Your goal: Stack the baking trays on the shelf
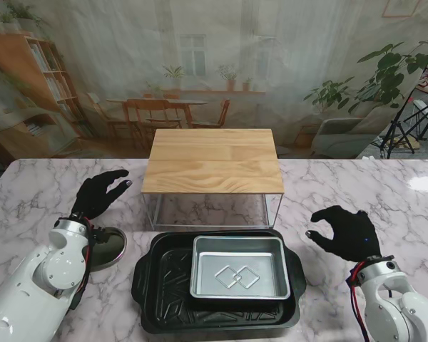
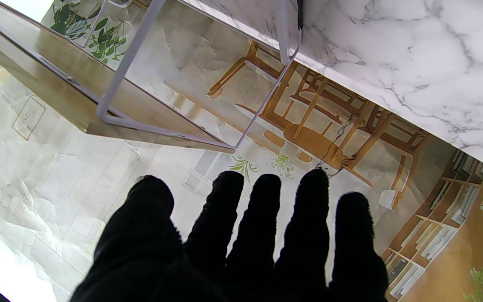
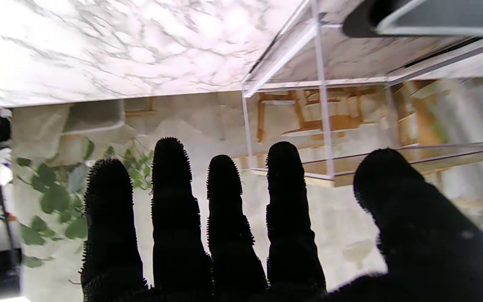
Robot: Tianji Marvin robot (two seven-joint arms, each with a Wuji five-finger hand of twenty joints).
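Observation:
A small silver baking tray (image 1: 239, 266) lies inside a larger black baking tray (image 1: 217, 313) on the marble table, nearer to me than the shelf. The shelf (image 1: 214, 159) has a wooden top on a white wire frame (image 1: 274, 211). My left hand (image 1: 98, 193) hovers open to the left of the shelf, holding nothing. My right hand (image 1: 344, 231) hovers open to the right of the trays, fingers spread. The left wrist view shows the spread fingers (image 2: 262, 226) and the shelf frame (image 2: 141, 75). In the right wrist view are the fingers (image 3: 224, 218), the shelf frame (image 3: 321, 105) and a black tray corner (image 3: 359, 21).
A dark round lid-like object (image 1: 108, 247) lies by my left wrist on the marble table (image 1: 342, 185). A printed backdrop stands behind the table's far edge. A tripod (image 1: 406, 128) and clutter stand at the far right.

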